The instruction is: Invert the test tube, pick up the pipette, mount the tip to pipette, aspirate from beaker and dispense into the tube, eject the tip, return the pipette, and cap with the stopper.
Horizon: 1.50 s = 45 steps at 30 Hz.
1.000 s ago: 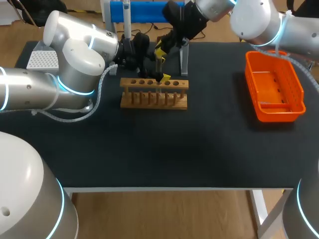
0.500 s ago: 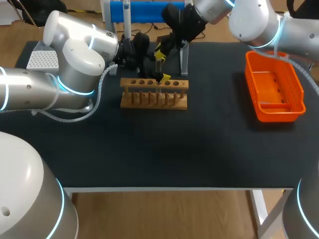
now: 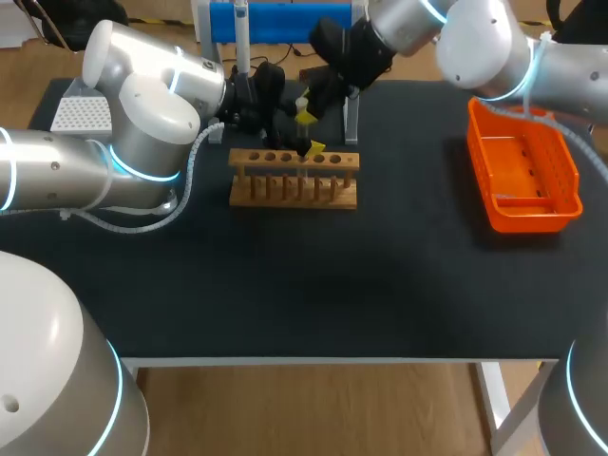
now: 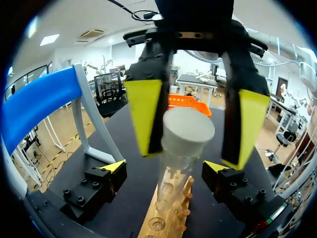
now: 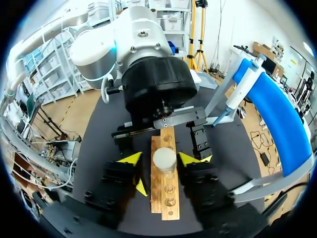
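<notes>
Left wrist view tells it best: the test tube (image 4: pixel 173 181) stands upright in the wooden rack (image 4: pixel 163 225), with its pale stopper (image 4: pixel 188 130) seated on top. The right pincer (image 4: pixel 197 119) hangs spread around the stopper, one pad close and the other apart. The left pincer (image 4: pixel 164 167) is spread too, lower down, the tube between its fingers. That glass looks light, slick and brittle to me. I'd grip the bare wall below the stopper, gently and squarely.
</notes>
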### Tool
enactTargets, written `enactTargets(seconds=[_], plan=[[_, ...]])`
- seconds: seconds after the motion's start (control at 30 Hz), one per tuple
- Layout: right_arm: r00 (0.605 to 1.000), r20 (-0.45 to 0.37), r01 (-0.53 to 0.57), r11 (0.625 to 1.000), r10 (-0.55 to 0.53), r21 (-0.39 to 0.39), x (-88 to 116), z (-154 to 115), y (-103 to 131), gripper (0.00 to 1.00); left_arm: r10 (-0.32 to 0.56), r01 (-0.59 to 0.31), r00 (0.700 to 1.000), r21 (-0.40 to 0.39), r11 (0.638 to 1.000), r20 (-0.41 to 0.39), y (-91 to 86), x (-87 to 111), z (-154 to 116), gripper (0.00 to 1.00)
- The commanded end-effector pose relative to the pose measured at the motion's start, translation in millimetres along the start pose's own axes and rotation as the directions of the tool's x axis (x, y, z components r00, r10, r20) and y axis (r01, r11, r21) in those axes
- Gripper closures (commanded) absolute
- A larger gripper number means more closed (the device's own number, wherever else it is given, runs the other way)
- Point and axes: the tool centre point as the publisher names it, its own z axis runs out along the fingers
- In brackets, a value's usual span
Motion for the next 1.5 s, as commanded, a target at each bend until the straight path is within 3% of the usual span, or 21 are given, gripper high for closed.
enactTargets(seconds=[0.03, 0.27, 0.67, 0.7, 0.73, 0.8, 1.13, 1.2, 1.5], plan=[[1.0, 0.008, 0.009, 1.0, -0.009, -0.021, 1, -3, -1, 0.0, 0.0, 0.0, 1.0, 0.0, 1.0, 0.002, -0.1, 0.7, 0, 0.0], [0.999, 0.037, 0.041, 0.997, -0.039, -0.061, 4, -13, -1, 0.0, 0.0, 0.0, 1.0, 0.0, 1.0, 0.002, -0.1, 0.7, 0, 0.0], [0.998, -0.011, 0.057, 0.958, -0.063, -0.282, 9, -32, -4, 0.0, 0.0, 0.0, 1.0, 0.0, 1.0, 0.002, -0.1, 0.7, 0, 0.0], [0.998, -0.012, 0.055, 0.954, -0.061, -0.295, 9, -33, -4, 0.4, 0.0, 0.0, 1.0, 0.0, 1.0, 0.002, -0.1, 0.7, 0, 0.0], [0.998, -0.012, 0.061, 0.948, -0.068, -0.313, 10, -34, -4, 0.55, 0.0, 0.0, 1.0, 0.0, 1.0, 0.002, -0.1, 0.7, 0, 0.0], [0.997, -0.018, 0.059, 0.933, -0.07, -0.354, 11, -37, -3, 1.0, 0.0, 0.0, 1.0, 0.0, 1.0, 0.002, -0.1, 0.7, 0, 0.0], [0.995, -0.075, 0.017, 0.87, -0.062, -0.493, 13, -41, 4, 1.0, 0.0, 0.0, 1.0, 0.0, 1.0, 0.002, -0.1, 0.7, 0, 0.0], [0.994, -0.094, -0.003, 0.844, -0.056, -0.537, 14, -41, 6, 1.0, 0.0, 0.0, 1.0, 0.0, 1.0, 0.002, -0.1, 0.7, 0, 0.0], [0.992, -0.105, -0.008, 0.805, -0.067, -0.593, 13, -40, 12, 1.0, 0.0, 0.0, 1.0, 0.0, 1.0, 0.002, -0.1, 0.7, 0, 0.0]])
